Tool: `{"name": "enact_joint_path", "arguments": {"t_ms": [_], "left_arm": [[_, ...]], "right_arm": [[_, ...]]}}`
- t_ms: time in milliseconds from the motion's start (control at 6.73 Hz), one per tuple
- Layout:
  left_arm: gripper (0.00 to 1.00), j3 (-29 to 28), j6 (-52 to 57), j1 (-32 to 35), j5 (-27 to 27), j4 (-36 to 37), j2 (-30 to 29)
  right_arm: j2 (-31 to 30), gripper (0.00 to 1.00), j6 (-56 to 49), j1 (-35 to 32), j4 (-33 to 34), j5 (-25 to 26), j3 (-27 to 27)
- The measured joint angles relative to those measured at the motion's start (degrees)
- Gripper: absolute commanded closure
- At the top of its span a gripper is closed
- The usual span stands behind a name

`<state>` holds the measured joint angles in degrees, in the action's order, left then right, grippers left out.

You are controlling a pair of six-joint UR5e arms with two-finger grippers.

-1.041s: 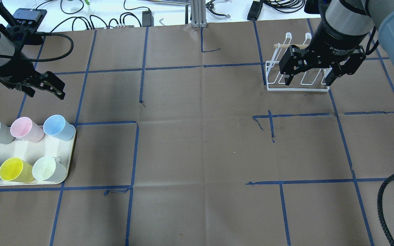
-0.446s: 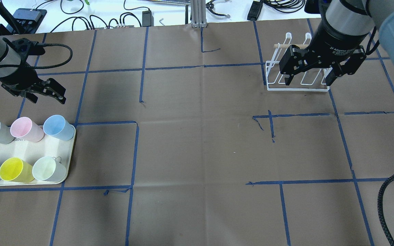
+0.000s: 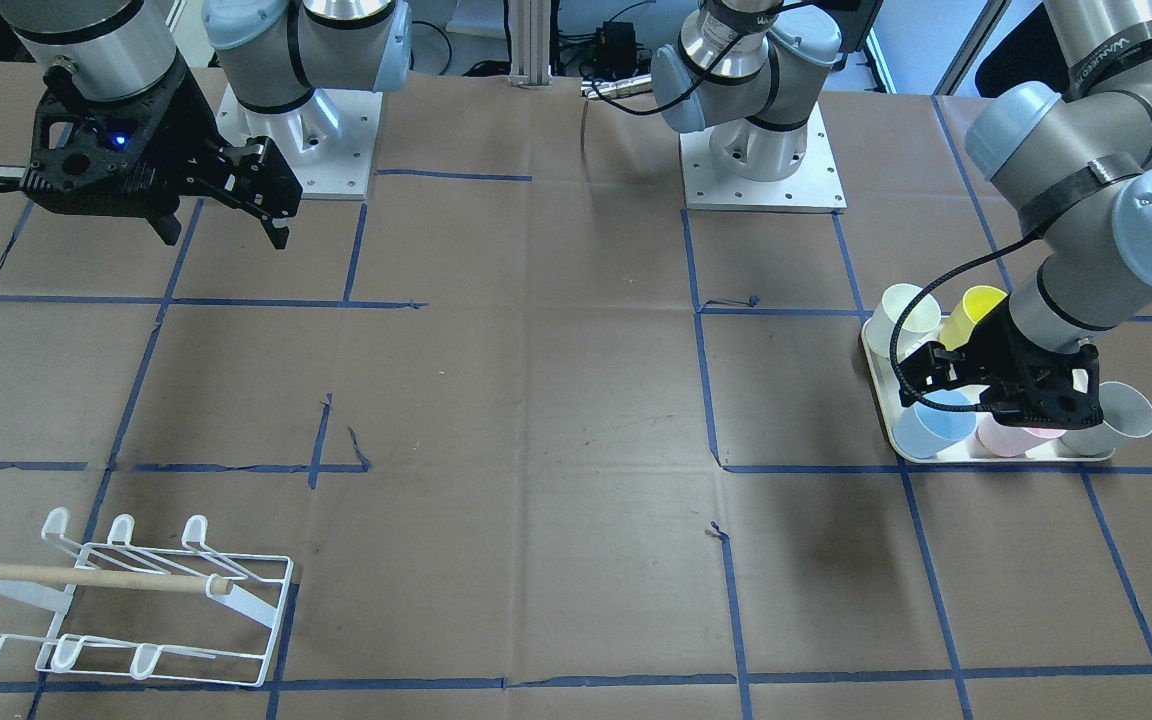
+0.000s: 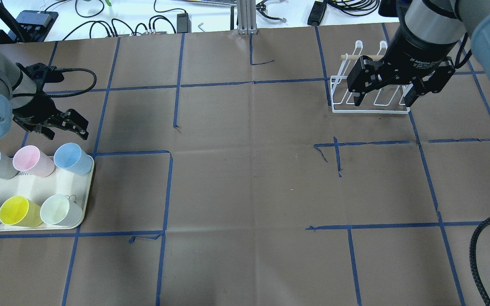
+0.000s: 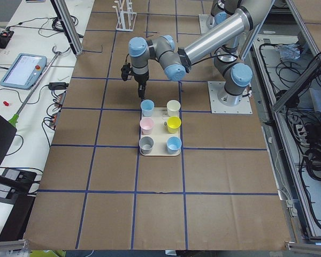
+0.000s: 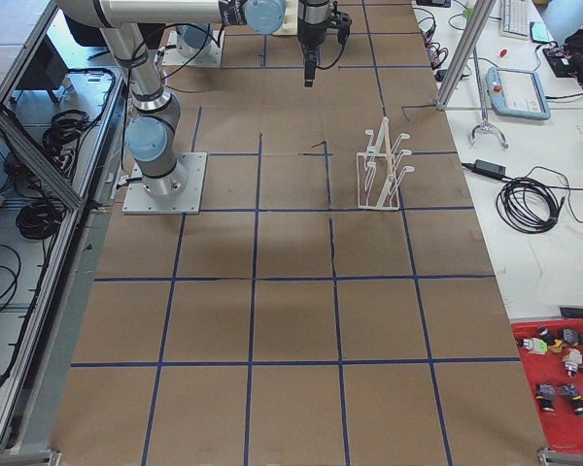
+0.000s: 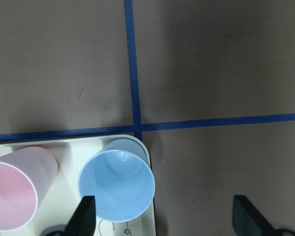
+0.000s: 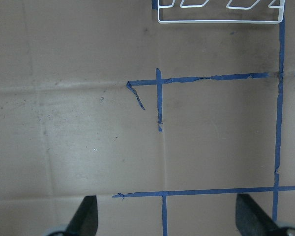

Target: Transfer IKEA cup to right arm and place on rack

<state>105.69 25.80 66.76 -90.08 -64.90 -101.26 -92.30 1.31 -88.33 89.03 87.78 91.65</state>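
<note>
Left end effector (image 4: 67,132) wide, empty; blue cup (image 7: 116,179) below, offset toward one finger (image 7: 86,219): descent risks rim strike, tipping.

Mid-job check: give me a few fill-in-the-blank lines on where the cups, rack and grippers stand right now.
The cream rectangular tray holds ____ plastic cups.
The corner cup nearest the open left gripper is pale ____.
The white wire rack carries ____ cups.
The right gripper, near the rack, is ____ and empty.
Missing words: six; blue; no; open.
</note>
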Motion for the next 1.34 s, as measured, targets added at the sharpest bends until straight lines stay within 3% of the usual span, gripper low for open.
{"name": "enact_joint_path", "arguments": {"t_ms": [446,892,1189,1338], "left_arm": [[0.03,3.4,-1.7,-0.1,-0.2,3.0,-2.7],[0.03,4.8,-2.1,-0.5,-1.9,3.1,-3.1],[0.05,4.8,-2.2,-1.1,-3.9,3.9,-3.5],[0.18,4.9,-2.3,-1.2,-4.1,4.6,-3.7]], "right_arm": [[-0.3,0.0,-0.3,-0.2,6.5,-4.7,1.0],[-0.9,0.0,0.0,-0.4,29.3,-7.7,8.3],[-0.2,0.0,4.5,-0.2,40.0,-14.6,11.1],[0.2,0.0,10.5,-0.1,47.0,-16.7,13.1]]}}
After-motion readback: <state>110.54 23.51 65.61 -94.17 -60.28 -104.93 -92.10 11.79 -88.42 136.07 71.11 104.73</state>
